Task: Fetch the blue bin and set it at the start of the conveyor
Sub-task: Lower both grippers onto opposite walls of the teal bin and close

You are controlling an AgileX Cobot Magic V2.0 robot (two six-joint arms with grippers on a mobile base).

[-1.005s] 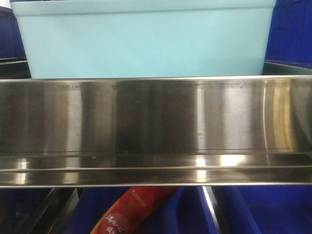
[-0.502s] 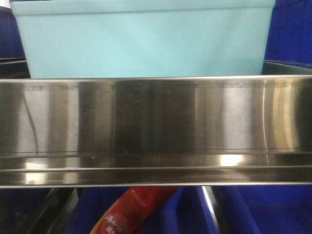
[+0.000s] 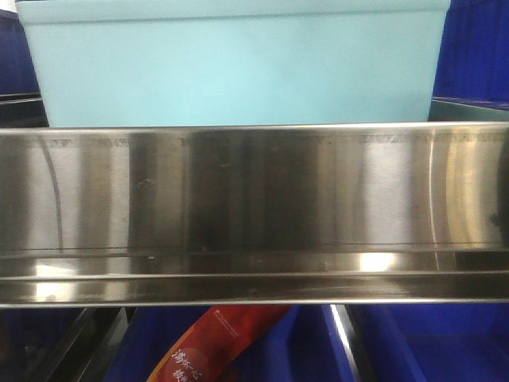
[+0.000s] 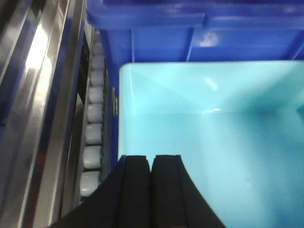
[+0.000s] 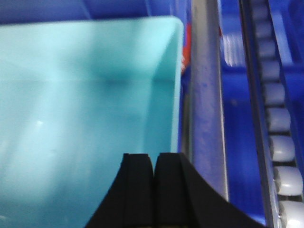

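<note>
The blue bin [image 3: 238, 72], a pale turquoise tub, stands on a shelf behind a shiny steel rail [image 3: 254, 207]. In the left wrist view my left gripper [image 4: 152, 159] hangs over the blue bin [image 4: 213, 142] just inside its left wall. Its black fingers are pressed together with nothing between them. In the right wrist view my right gripper [image 5: 154, 156] is shut the same way over the blue bin [image 5: 85, 95], close to its right wall. The bin looks empty inside. The conveyor start is out of view.
Dark royal-blue crates [image 4: 190, 38] stand behind and beside the bin [image 3: 477, 56]. White rollers [image 4: 93, 137] run along the left side and more rollers [image 5: 282, 147] along the right. A red printed packet [image 3: 223, 342] lies in a blue crate under the rail.
Almost nothing: the reflections on the steel rail have shifted a little and the bin's lower left corner sits slightly further left in the front view.
</note>
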